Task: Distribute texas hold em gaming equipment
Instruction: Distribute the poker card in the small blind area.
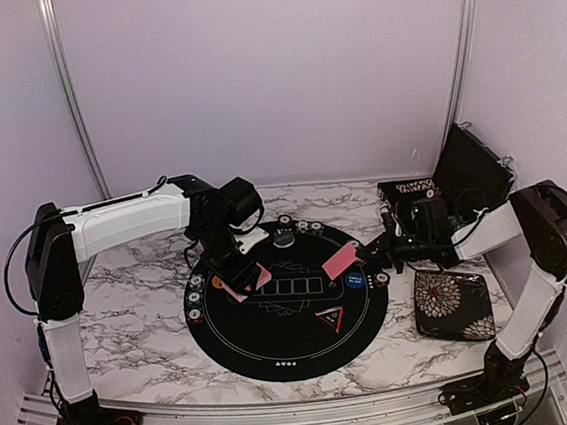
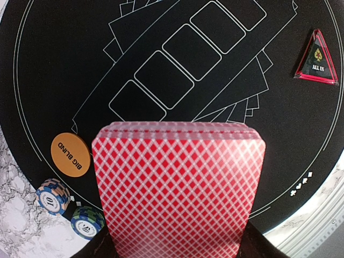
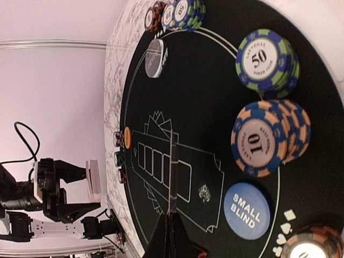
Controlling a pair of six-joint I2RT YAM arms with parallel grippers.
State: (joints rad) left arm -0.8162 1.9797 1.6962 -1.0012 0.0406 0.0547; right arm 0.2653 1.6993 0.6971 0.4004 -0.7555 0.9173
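As the overhead view shows it, the left gripper (image 1: 242, 280) is clamped on a deck of cards (image 1: 235, 289) above the left part of the round black mat (image 1: 278, 359). The right gripper (image 1: 366, 256) pinches a single card (image 1: 338, 260) above the mat's right part. That card's pink-red back is tilted upward, and its long axis slants from the fingers toward the mat's middle. An orange button (image 1: 216, 280) and a blue button (image 1: 357, 282) lie on opposite sides of the mat, with a triangle marker (image 1: 332, 318) toward the near right. Chip stacks (image 1: 195, 299) sit along the rim. Right of the mat lies a closed floral case (image 1: 453, 302). Behind it an open case (image 1: 470, 169) stands with its lid up, and I cannot tell its contents.

From the left wrist, the deck (image 2: 180, 188) fills the lower middle, its red diamond-lattice back facing the camera. Its layered free edge points at the row of white outlines. Dark fingers (image 2: 263, 248) flank its lower corners. The orange button (image 2: 70, 154) reads BIG BLIND, and the triangle (image 2: 317, 59) reads ALL IN.

From the right wrist, the single card (image 3: 173, 177) shows edge-on as a thin line running straight out from the closed fingers. Near it are the blue button (image 3: 248, 210), marked SMALL BLIND, and striped stacks marked 10 (image 3: 266, 141) and 50 (image 3: 266, 62).
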